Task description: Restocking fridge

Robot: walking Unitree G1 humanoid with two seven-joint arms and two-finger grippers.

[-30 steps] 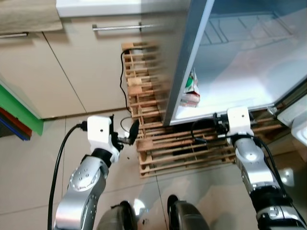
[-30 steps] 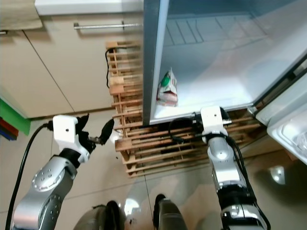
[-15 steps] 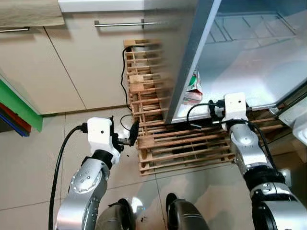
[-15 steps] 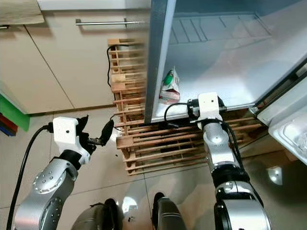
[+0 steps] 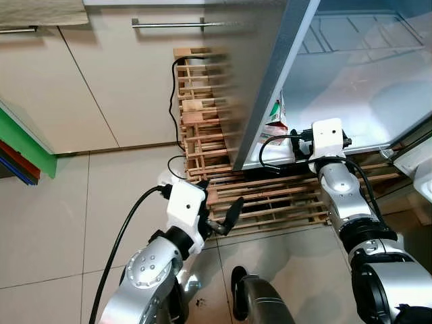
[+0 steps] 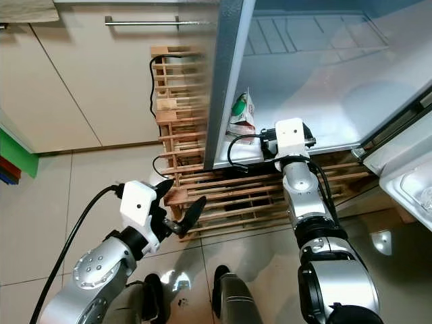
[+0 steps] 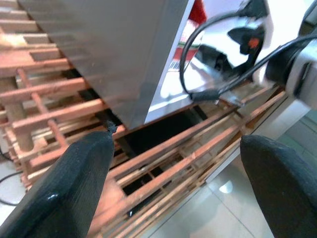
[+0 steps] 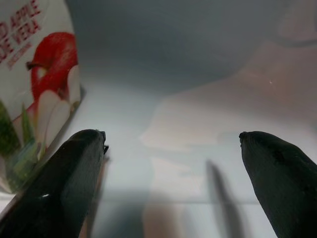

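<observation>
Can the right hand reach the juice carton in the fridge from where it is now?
Probably yes: the open right hand is already inside the fridge, beside the juice carton, with nothing between them.

Juice carton cut off by wrist-view edge, label partly unreadable; fridge wall hides its left side.

1 juice carton in 1 open fridge, which sits on 1 wooden pallet. 2 cupboard doors w/ 2 bar handles; 2 robot arms, 1 gripper each: left gripper, right gripper.
</observation>
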